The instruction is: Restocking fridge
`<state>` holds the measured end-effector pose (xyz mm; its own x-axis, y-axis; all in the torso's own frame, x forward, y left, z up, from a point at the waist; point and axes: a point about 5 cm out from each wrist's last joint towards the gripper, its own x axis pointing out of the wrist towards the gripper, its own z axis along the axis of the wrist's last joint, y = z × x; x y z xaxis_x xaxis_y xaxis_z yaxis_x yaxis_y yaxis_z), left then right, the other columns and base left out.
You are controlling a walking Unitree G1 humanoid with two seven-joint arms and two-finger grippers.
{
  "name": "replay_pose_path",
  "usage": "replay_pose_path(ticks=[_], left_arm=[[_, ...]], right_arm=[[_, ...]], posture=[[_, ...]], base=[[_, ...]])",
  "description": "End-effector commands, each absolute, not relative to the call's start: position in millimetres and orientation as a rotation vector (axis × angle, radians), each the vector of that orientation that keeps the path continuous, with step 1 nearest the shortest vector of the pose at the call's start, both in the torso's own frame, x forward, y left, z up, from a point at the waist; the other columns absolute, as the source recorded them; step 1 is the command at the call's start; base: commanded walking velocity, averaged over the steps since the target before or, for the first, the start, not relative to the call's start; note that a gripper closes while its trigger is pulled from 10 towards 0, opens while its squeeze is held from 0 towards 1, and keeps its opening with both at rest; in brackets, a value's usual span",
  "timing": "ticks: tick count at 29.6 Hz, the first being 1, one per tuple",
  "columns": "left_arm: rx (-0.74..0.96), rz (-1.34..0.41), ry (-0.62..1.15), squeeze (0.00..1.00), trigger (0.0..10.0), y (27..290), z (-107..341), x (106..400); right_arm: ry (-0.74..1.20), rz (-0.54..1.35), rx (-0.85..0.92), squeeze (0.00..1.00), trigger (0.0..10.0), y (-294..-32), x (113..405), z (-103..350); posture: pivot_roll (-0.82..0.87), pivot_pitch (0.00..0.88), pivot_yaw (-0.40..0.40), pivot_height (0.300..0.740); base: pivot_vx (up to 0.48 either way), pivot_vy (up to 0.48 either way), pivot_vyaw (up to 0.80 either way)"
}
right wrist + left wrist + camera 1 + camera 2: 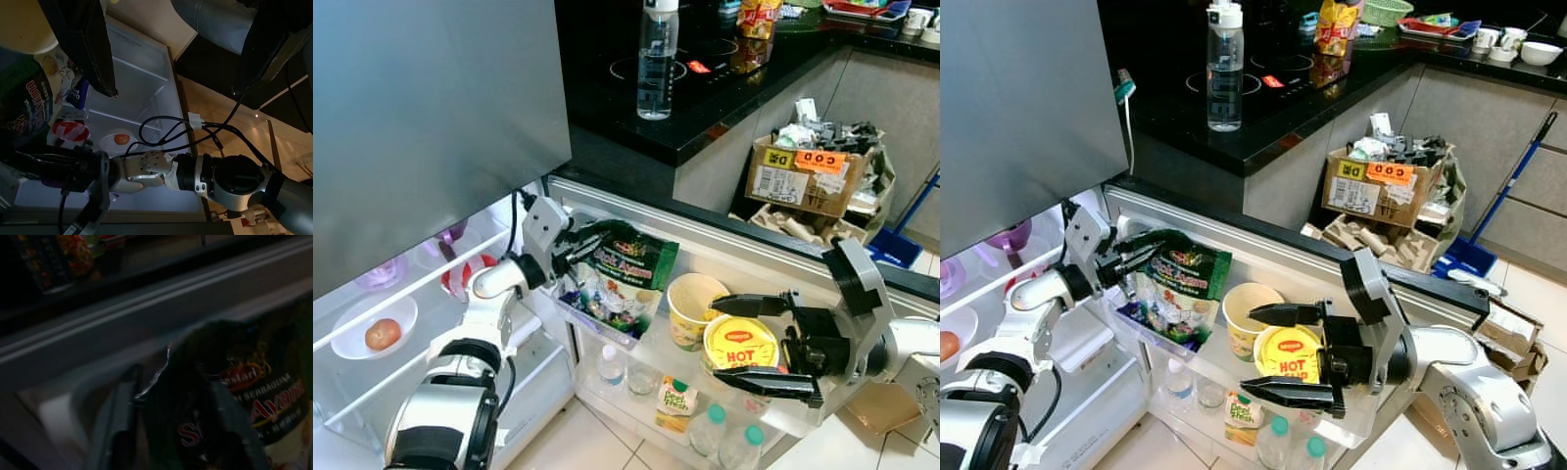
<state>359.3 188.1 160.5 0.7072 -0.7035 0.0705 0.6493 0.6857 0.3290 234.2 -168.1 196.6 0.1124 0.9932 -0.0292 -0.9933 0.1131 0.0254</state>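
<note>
Here the left gripper [570, 253] fingers pinch the top edge of the green bag [619, 279], upright in the fridge door shelf [597, 328]. The right gripper [752, 341] fingers gape wide above the yellow cup [741, 345], untouched.

Door shelf [607, 328] crowded with cups [690, 308]

Dark green snack bag [625, 276] with red lettering at the left gripper [570, 257], yellow tub [741, 345] with a red label below the black fingers of the right gripper [746, 342], cream cup [689, 307] just beside it.
</note>
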Motion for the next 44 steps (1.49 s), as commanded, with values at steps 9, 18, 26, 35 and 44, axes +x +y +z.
replay_pose_path(ticks=[9, 18, 26, 35, 44], left_arm=[[0.257, -0.722, -0.514, 1.00, 10.0, 214.2, 237.5, 362.1], [0.226, -0.912, -0.576, 0.00, 10.0, 217.1, 260.2, 345.4], [0.057, -1.368, -0.369, 0.00, 10.0, 216.8, 226.3, 299.4], [-0.140, -1.524, -0.093, 0.00, 10.0, 222.3, 175.3, 263.1], [-0.250, -1.438, 0.337, 0.00, 10.0, 230.3, 88.0, 236.9]], right_arm=[[0.034, 1.458, -0.006, 0.00, 10.0, -168.2, 235.4, 198.1], [0.034, 1.459, -0.006, 0.00, 10.0, -168.7, 235.5, 197.6], [0.035, 1.462, -0.003, 0.00, 10.0, -168.8, 235.7, 196.8], [0.033, 1.472, 0.001, 0.00, 10.0, -169.2, 236.8, 197.8], [0.035, 1.470, 0.006, 0.00, 10.0, -168.4, 237.5, 195.4]], posture=[[-0.11, 0.000, -0.018, 0.740], [-0.10, 0.000, -0.017, 0.740], [-0.09, 0.000, -0.015, 0.740], [-0.08, 0.000, -0.014, 0.740], [-0.07, 0.000, -0.012, 0.740]], base=[[0.000, 0.000, 0.00], [0.000, 0.000, 0.00], [0.000, 0.000, 0.00], [0.000, 0.000, 0.00], [0.000, 0.000, 0.00]])
